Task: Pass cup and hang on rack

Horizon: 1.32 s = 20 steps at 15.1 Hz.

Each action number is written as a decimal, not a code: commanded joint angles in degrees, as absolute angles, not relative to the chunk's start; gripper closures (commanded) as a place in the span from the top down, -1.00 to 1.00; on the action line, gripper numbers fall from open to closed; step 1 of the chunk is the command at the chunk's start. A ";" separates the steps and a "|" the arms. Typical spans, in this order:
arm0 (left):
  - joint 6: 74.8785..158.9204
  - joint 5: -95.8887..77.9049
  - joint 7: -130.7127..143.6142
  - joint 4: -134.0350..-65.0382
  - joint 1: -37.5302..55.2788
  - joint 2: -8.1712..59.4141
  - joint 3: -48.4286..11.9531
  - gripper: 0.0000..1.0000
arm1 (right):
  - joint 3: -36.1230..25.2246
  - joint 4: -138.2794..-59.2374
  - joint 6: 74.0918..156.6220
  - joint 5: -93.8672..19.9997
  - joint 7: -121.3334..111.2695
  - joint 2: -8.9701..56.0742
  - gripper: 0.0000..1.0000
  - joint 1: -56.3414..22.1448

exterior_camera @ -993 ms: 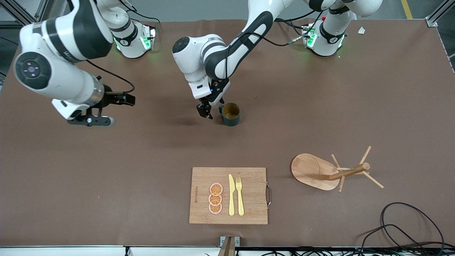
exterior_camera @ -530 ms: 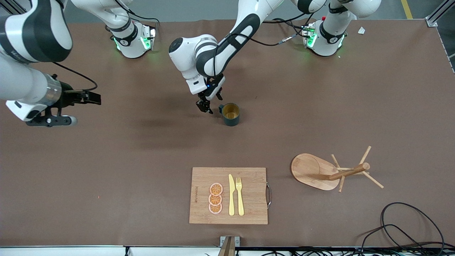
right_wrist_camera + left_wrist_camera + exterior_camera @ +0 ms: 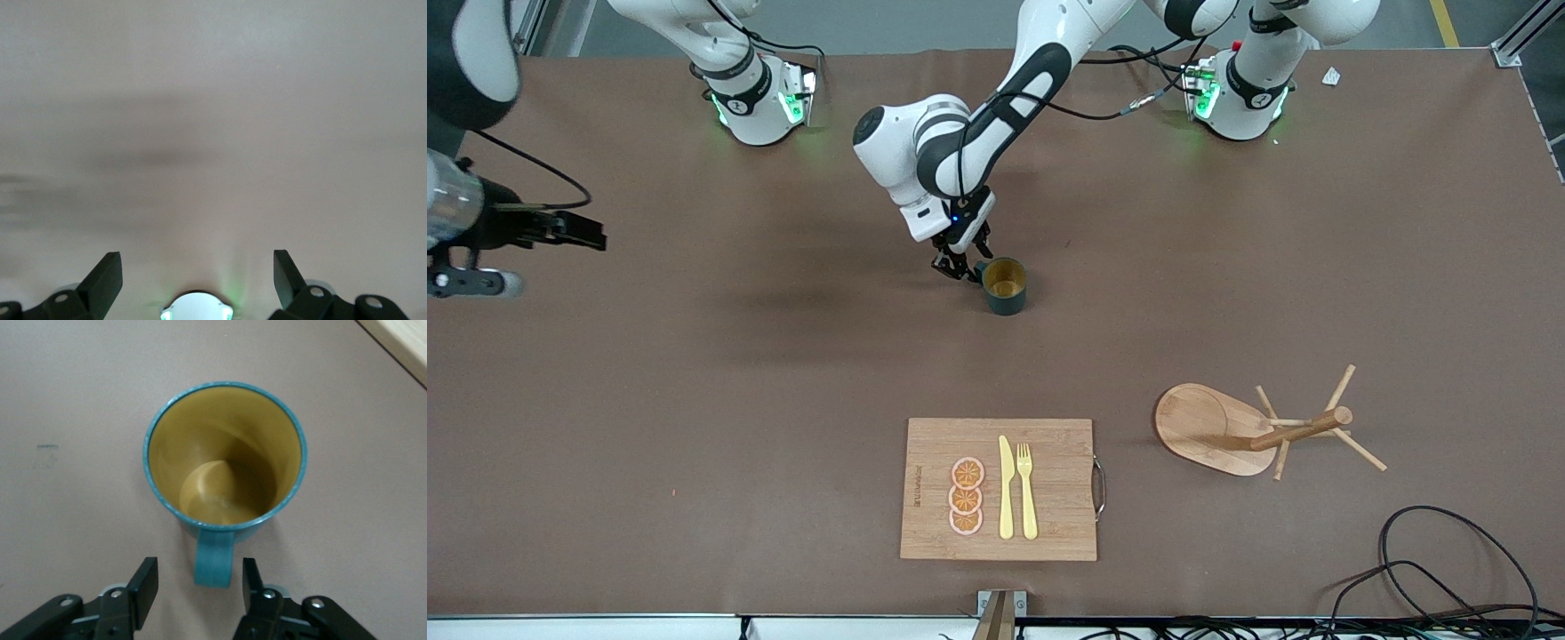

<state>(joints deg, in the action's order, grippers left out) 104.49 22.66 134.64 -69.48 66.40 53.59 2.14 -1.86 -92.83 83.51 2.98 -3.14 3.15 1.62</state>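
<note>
Here left fingers flank (untouching) the cup's handle.

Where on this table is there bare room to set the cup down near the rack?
Bare table lies between the cup and the rack, and between the rack and the cutting board. It is crowded at the cup, where the left gripper straddles its handle.
</note>
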 commanded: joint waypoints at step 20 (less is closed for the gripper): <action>103.18 24.70 131.48 -67.59 67.59 54.14 3.87 -0.35 | -0.96 -83.94 75.42 -0.88 -0.70 4.66 1.00 1.23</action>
